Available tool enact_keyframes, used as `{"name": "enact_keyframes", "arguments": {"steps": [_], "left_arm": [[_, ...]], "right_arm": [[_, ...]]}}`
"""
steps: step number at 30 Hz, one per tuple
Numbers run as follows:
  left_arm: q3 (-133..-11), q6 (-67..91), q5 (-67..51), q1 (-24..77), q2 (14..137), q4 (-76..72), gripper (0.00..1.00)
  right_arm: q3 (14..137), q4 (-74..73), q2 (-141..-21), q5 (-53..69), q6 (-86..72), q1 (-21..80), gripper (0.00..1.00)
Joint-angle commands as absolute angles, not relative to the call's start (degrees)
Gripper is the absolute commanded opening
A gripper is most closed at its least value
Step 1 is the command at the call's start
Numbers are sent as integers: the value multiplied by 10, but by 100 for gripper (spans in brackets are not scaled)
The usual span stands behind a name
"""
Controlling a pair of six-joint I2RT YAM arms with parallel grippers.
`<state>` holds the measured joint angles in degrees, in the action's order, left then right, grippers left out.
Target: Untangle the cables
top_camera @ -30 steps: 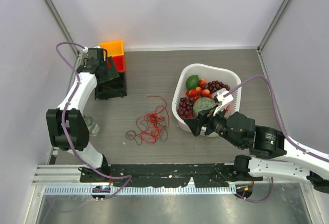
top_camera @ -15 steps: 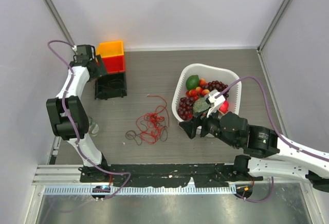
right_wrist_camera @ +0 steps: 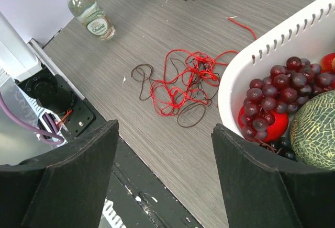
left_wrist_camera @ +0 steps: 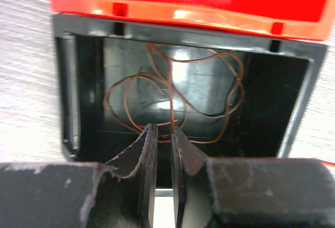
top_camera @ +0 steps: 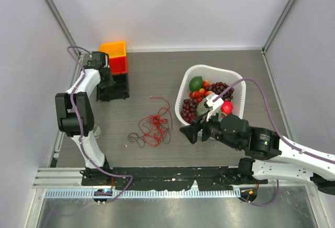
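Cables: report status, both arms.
Left gripper shut, over black bin holding brown strand. Right gripper open, above white basket's edge. Cables alongside.

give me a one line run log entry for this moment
left gripper: shut over black bin | right gripper: open above basket's edge

Grey wood-grain counter (top_camera: 157,76), planks running side to side, bare in the middle of the far half. Closed in by pale lilac-white walls: back panel (top_camera: 167,8), left panel (top_camera: 26,55), right panel (top_camera: 309,45). Slim grey metal posts (top_camera: 55,16) slanting up at the two far corners. Along the near edge, a black mounting plate (top_camera: 172,173), then a silver rail with a pale ribbed strip (top_camera: 157,193), then brushed sheet metal (top_camera: 172,212). Soft, even lighting from above; faint shadows only, with a dull sheen on the metal.
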<state>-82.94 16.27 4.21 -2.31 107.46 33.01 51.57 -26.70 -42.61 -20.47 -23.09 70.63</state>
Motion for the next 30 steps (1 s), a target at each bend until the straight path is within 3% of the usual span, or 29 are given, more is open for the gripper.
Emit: {"name": "enact_keyframes", "arguments": {"steps": [1, 5, 9, 16, 21, 30], "left_arm": [[-857, 178, 3, -8, 1098, 321, 19], [-878, 197, 23, -9, 1106, 357, 23], [-873, 210, 31, -9, 1039, 364, 53], [-839, 258, -57, -5, 873, 381, 79], [-748, 280, -61, 71, 741, 399, 80], [-459, 450, -62, 184, 487, 436, 68]], "right_arm": [[517, -219, -430, -187, -229, 703, 77], [512, -215, -432, -182, -243, 703, 77], [503, -214, -446, -201, -257, 703, 77], [525, -212, -541, -190, -266, 703, 77], [550, -193, -608, -176, -259, 703, 77], [550, -61, -762, -102, -255, 704, 74]]}}
